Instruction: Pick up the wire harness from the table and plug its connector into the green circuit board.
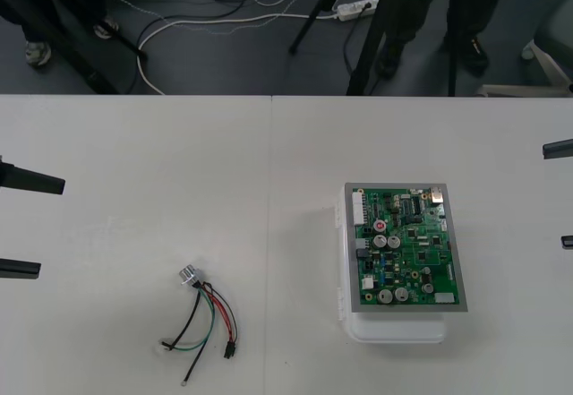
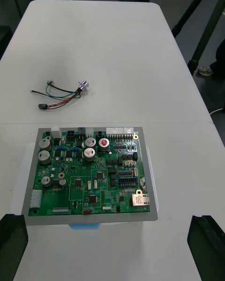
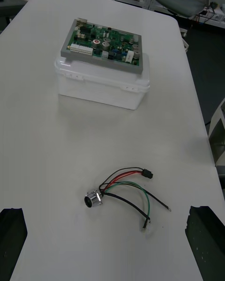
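Harness (image 1: 204, 319): being left loose at lower left, awaiting pickup.
Board (image 1: 407, 247): being presented centre-right, unplugged.
Left gripper (image 1: 22, 225): being held wide open, empty, left edge.
Right gripper (image 1: 564, 195): being held wide open, empty, right edge.

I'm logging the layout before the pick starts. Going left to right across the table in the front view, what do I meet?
left gripper, jaws open → wire harness, lying loose → green circuit board on its white base → right gripper, jaws open
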